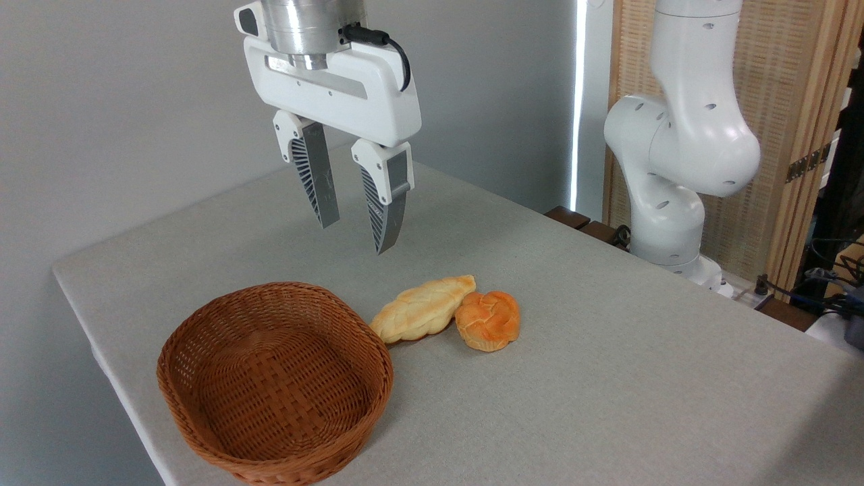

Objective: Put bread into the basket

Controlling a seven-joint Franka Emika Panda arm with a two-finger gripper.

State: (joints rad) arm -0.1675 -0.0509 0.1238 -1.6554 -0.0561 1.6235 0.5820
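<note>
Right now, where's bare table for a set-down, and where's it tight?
Free: the wide stretch right of the bun out to the table edge, the back area under the open gripper, and inside the empty basket. Tight: the braided loaf touches the bun and almost meets the basket rim.

pale braided loaf [422,309], grey table [607,351], perhaps cloth-covered

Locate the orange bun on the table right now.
The orange bun sits mid-table, touching the right end of the pale braided loaf, to the right of the empty basket.
</note>
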